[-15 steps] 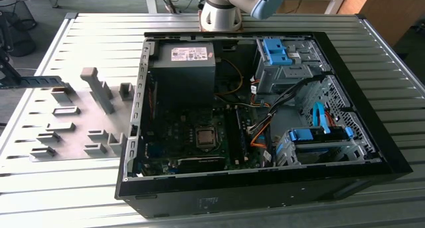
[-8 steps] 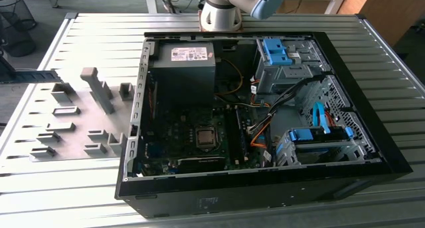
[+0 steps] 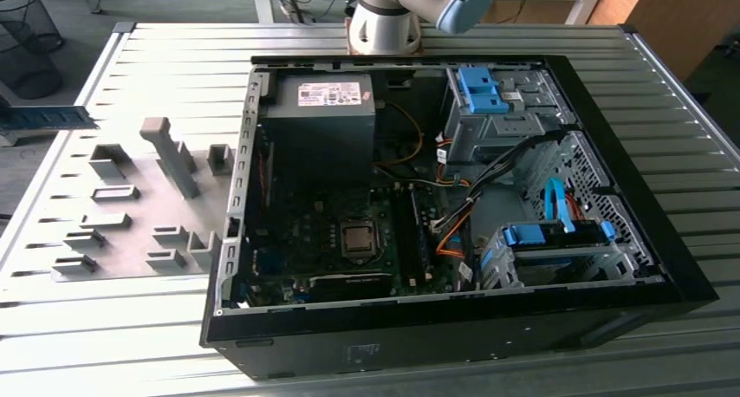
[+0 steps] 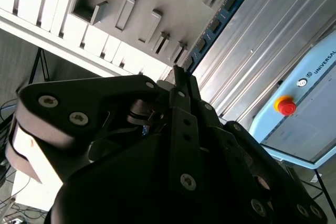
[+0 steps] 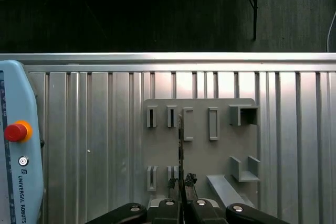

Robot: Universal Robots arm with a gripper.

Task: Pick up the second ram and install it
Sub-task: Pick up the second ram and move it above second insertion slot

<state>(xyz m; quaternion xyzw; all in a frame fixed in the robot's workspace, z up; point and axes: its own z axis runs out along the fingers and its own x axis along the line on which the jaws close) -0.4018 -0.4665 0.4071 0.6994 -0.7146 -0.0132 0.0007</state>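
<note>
My gripper (image 5: 181,182) is shut on the second ram (image 5: 180,145), a thin blue board that I see edge-on in the first wrist view, sticking out from between the fingertips. In the second wrist view the same ram (image 4: 215,24) shows its blue face with dark chips, running away from the gripper (image 4: 181,80). I hold it in the air, high over the grey fixture plate (image 5: 199,150). The open computer case (image 3: 682,276) lies on the table, its motherboard (image 3: 335,241) facing up.
The fixture plate (image 3: 139,206), with several raised holders, lies on the ridged metal table (image 3: 116,328) at the exterior view's left of the case. A light-blue pendant (image 5: 16,182) with a red button rests on the table. The case holds a power supply (image 3: 318,111), cables and blue drive clips (image 3: 480,89).
</note>
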